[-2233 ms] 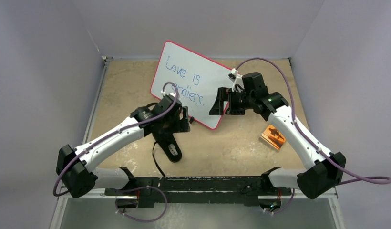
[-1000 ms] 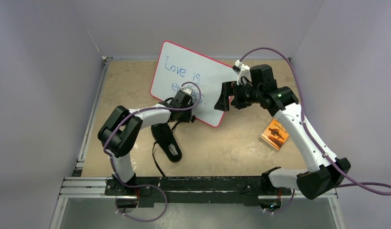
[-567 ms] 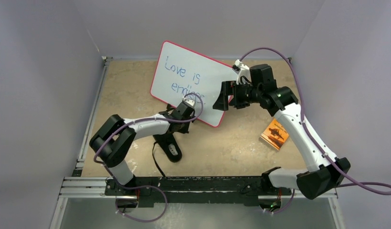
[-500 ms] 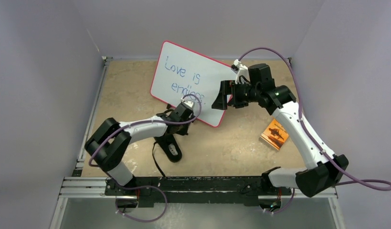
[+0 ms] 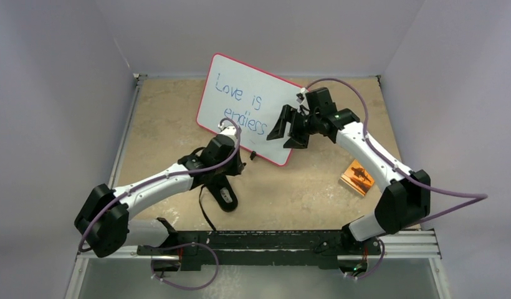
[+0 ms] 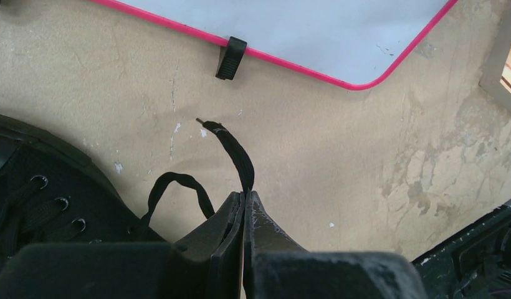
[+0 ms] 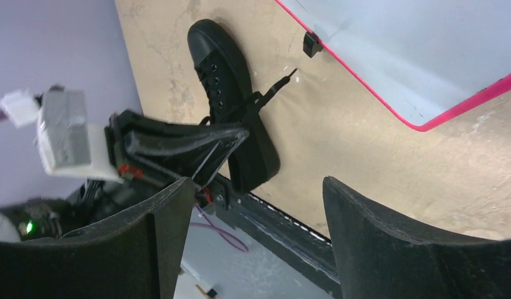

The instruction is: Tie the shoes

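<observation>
My left claw (image 6: 243, 194) pinched shut on lace (image 6: 237, 152), just beside sneaker (image 5: 220, 190); sneaker axis near-far, toe away. Right claw (image 7: 256, 187) gaping, empty, farther off over whiteboard (image 5: 240, 81).

robotics lab booth: blank walls (image 5: 53, 93), worn tabletop (image 5: 166, 112), aluminium mounting rail (image 5: 421, 252)

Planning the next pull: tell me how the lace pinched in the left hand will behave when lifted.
Probably floppy: the lace curves limply out of the left hand. Likely light and thin, so it may slip from a loose pinch. Pulling could drag the small shoe.
</observation>
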